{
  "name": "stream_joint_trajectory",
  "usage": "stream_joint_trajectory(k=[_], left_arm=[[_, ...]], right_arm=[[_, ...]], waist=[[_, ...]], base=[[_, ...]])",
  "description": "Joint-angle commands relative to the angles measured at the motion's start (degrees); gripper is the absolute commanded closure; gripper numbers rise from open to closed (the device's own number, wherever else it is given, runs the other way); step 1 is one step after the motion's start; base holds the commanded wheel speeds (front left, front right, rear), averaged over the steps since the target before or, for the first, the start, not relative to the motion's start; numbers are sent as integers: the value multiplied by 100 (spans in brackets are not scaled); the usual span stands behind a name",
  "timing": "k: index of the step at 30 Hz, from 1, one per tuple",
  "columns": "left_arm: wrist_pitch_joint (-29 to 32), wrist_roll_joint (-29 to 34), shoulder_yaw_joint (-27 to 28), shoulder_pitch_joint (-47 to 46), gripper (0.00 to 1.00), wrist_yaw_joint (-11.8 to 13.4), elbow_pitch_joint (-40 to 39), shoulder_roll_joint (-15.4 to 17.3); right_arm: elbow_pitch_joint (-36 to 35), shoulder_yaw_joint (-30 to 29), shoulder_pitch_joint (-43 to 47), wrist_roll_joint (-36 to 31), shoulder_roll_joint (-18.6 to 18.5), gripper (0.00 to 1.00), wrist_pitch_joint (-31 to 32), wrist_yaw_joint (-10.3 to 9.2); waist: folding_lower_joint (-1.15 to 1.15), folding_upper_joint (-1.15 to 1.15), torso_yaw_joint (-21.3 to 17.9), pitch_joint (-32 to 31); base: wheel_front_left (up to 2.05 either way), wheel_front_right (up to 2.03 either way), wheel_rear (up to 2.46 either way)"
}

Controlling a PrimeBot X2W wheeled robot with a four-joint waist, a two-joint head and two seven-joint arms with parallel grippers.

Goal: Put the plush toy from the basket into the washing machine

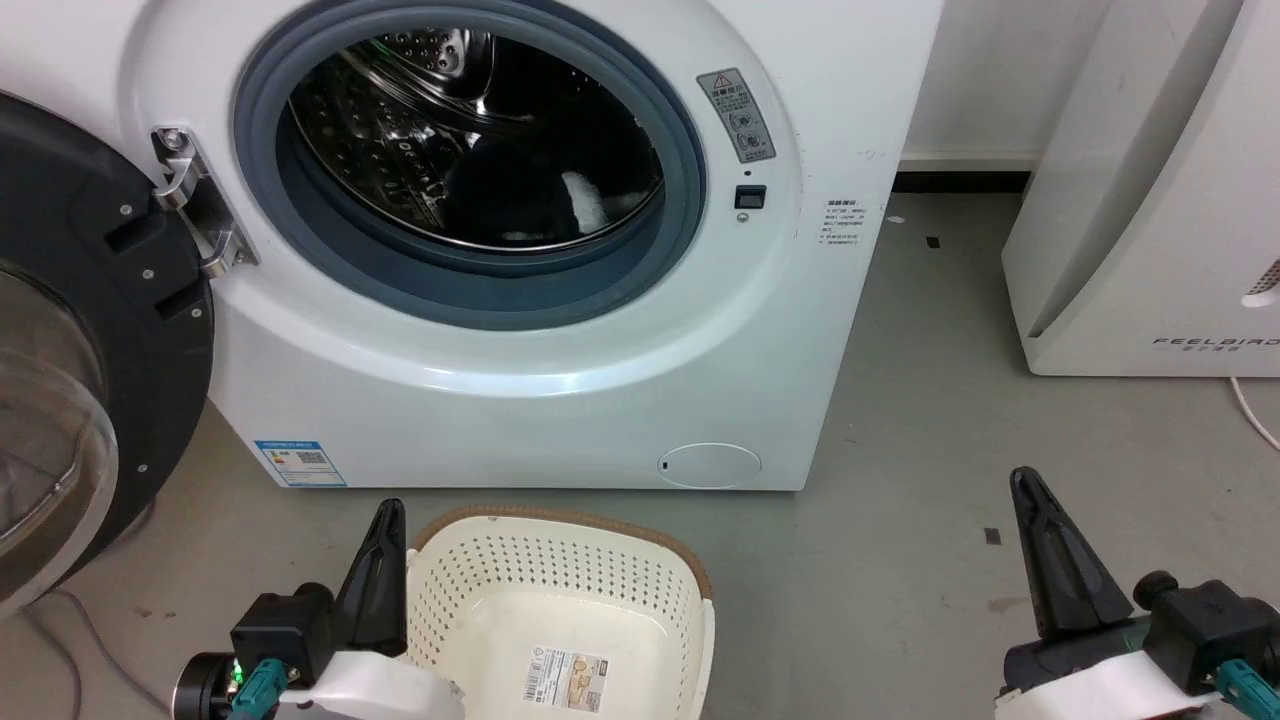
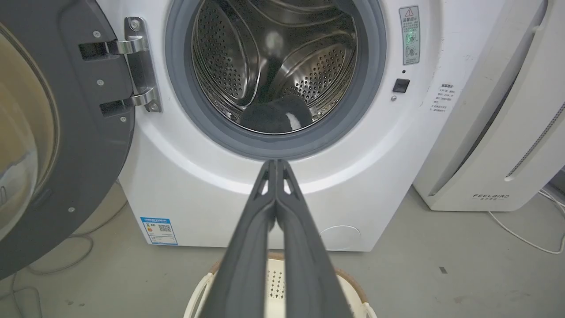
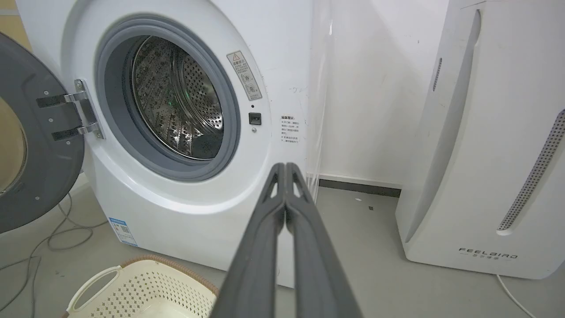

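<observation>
The plush toy (image 1: 520,200) lies low in the drum (image 1: 380,130) of the washing machine (image 1: 560,400), just behind the near lip of the gasket (image 1: 470,290), seemingly lengthwise left to right. The basket (image 1: 560,570) on the floor (image 1: 900,500) in front holds only its sticker (image 1: 568,678). My left gripper (image 1: 388,515), beside the basket's left wall, sits nearer the toy than the right gripper (image 1: 1022,480), well off right. Both jaws are pressed together, empty.

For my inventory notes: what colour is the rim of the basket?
Brown, woven-looking, on the cream-white basket; the head view shows it best.
</observation>
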Motion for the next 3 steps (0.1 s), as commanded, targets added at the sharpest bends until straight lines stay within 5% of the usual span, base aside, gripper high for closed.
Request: stream_joint_trajectory(k=[1,3], left_arm=[[42,59,30,-7,100,20,-40,-16],[65,79,35,-7,100,23,-51,-19]], right_arm=[[22,12,-51,-50,0,100,44,-1],[28,13,-55,-55,0,100,67,-1]], waist=[[0,0,-1,-4],[0,0,-4,-11]], base=[[0,0,0],[0,0,0]])
